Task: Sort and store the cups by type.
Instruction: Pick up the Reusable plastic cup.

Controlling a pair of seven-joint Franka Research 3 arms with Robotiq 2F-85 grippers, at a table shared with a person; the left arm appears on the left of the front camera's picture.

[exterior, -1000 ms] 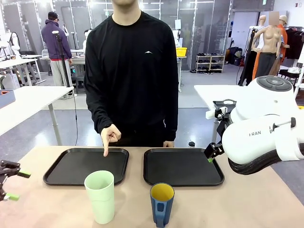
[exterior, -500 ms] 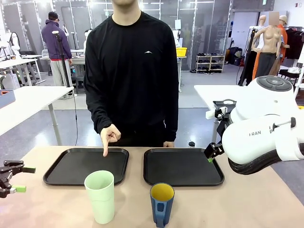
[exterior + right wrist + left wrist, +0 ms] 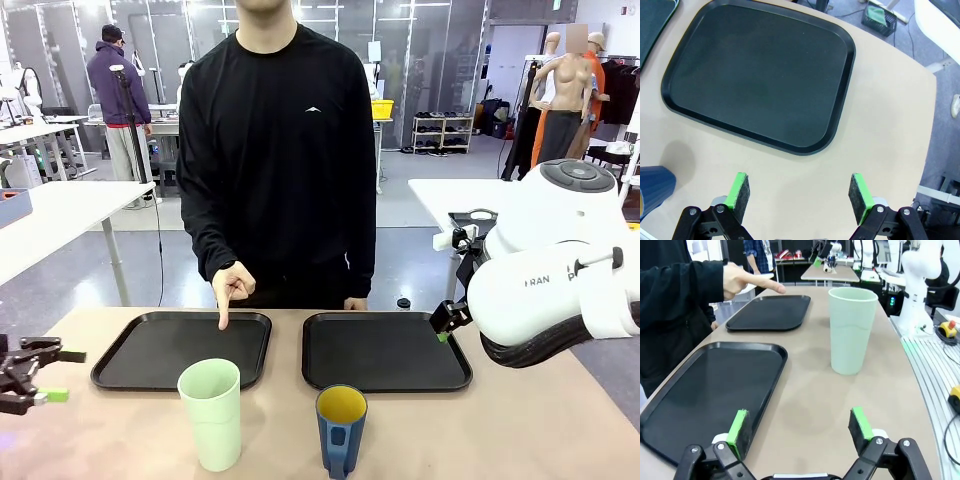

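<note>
A pale mint-green tumbler (image 3: 210, 418) and a shorter dark blue mug (image 3: 341, 432) with a yellow inside stood upright and apart on the tan table (image 3: 530, 430), near the robot's edge. Behind them lay 2 black trays side by side: the tumbler stood just in front of the left tray (image 3: 160, 352), the mug in front of the right tray (image 3: 390, 352). A person in a black top pointed 1 finger of a hand (image 3: 232, 288) down at the left tray's far rim. The left gripper (image 3: 64, 376) hovered low by the table's left edge, jaws wide apart and empty, facing the tumbler. The right gripper (image 3: 799, 189) hung over the table beside the right tray, likewise spread wide, holding nothing.
</note>
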